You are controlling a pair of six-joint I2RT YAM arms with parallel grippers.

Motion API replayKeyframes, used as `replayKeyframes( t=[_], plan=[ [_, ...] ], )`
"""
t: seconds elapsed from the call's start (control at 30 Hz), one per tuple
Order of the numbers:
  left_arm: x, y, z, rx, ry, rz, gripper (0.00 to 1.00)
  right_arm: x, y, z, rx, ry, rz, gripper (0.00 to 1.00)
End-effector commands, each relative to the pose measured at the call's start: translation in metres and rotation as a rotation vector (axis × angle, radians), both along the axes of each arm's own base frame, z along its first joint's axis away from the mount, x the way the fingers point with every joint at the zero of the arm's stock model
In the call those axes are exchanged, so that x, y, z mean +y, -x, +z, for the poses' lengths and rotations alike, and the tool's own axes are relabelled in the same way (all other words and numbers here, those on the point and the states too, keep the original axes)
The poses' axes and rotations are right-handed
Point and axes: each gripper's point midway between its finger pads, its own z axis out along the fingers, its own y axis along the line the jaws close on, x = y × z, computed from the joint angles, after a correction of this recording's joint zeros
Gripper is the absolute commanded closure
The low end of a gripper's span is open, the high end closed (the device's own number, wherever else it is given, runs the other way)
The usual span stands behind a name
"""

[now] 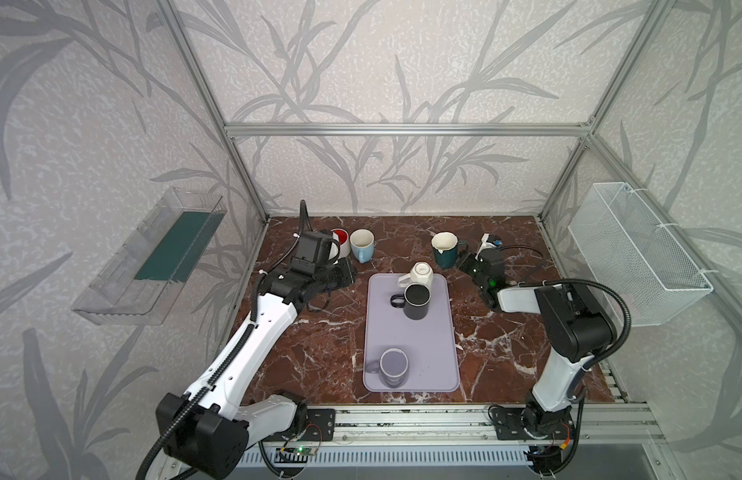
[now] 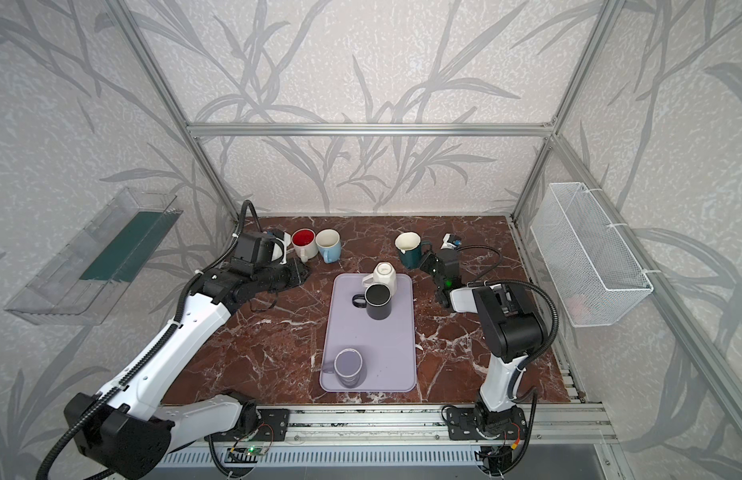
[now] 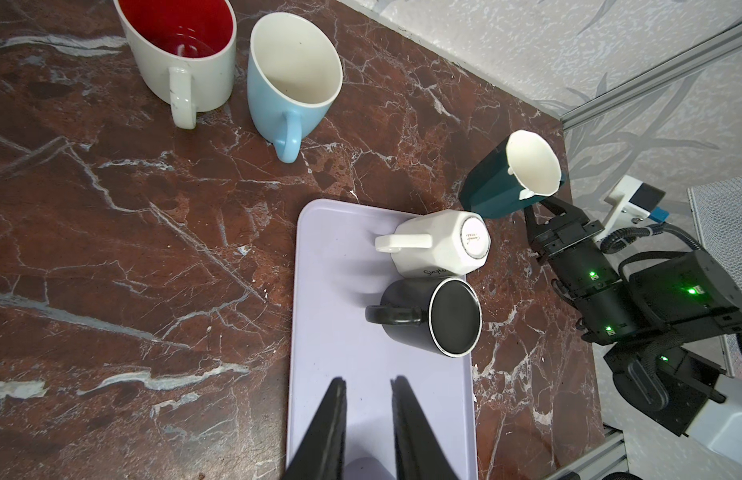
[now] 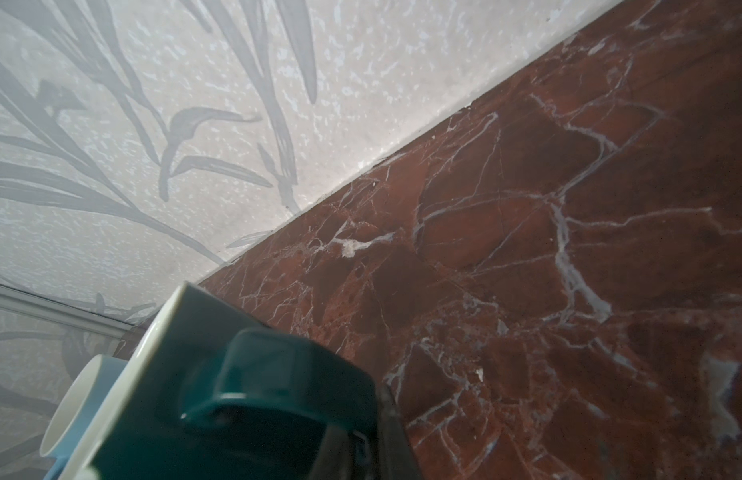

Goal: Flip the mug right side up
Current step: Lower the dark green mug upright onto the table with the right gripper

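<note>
In both top views the left gripper [image 3: 368, 384] was hard to make out, dark against the table [image 1: 319, 332]; its wrist view showed the fingers narrowly parted and empty. The right wrist view cut off the teal mug [image 1: 442, 253], close and blurred. The right gripper [image 3: 543, 208] was clamped on its handle. The mug stood upright, upper right of centre, behind the tray [image 1: 419, 336].
</note>
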Motion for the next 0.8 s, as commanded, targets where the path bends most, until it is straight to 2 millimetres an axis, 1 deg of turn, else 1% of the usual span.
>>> replayKeyframes(
  t=[0.0,0.17,0.4,0.7,0.77],
  plan=[
    [0.002,0.003,0.003,-0.015,0.01,0.02,0.77,-0.007,-0.015,0.046,-0.196,-0.099,-0.067,1.0],
    [0.003,0.005,0.002,-0.018,0.006,0.021,0.77,-0.01,-0.02,0.028,-0.192,-0.112,-0.092,1.0],
    [0.005,0.006,0.002,-0.019,-0.001,0.022,0.77,-0.007,-0.029,0.007,-0.183,-0.148,-0.085,1.0],
    [0.004,0.005,-0.001,-0.012,-0.004,0.02,0.77,-0.007,-0.035,-0.013,-0.155,-0.183,-0.105,1.0],
    [0.003,0.005,-0.002,-0.009,0.0,0.017,0.77,-0.007,-0.035,-0.015,-0.152,-0.191,-0.11,0.97]
  ],
)
